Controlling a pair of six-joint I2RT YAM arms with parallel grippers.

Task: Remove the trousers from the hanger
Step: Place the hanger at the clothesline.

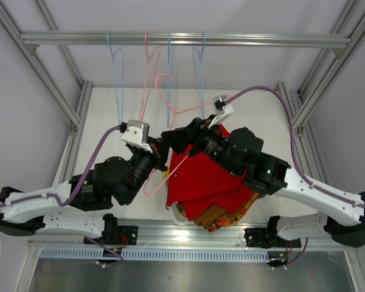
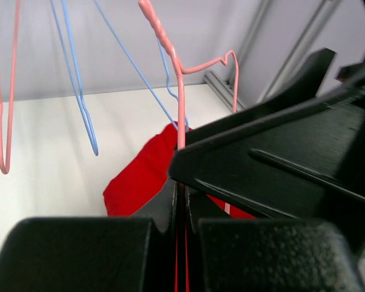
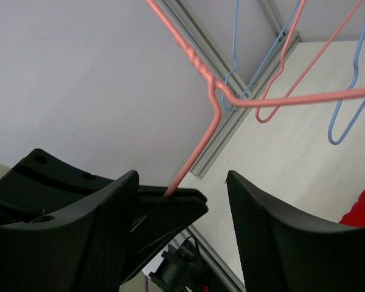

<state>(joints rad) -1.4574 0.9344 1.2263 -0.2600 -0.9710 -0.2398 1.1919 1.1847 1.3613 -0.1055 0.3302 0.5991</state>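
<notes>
The left gripper (image 2: pixel 179 188), raised over the near middle of the bench (image 1: pixel 261 121), is clenching the thin wire of a pink hanger (image 2: pixel 180 109). Its two fingers are pressing together, with the wire running up from between them. The hanger is tilting, its hook hanging free of the rail (image 1: pixel 182 40) at the far edge and one shoulder reaching rightwards. Its lower corner is showing just beside the left edge of the red trousers (image 1: pixel 201 173), but whether the cloth is hanging on the wire cannot be told. The right gripper (image 3: pixel 182 176) is meeting the left one almost tip to tip. Its jaws are standing apart and grasping nothing, with the pink wire passing beyond the gap. The red trousers are lying spread under the right arm at the near edge of the bench, on top of a pile of folded pairs (image 1: pixel 222 214) in brown and orange tones. Along the rail, three blue hangers (image 1: pixel 118 79) and a second pink one (image 2: pixel 3 169) are hanging.
</notes>
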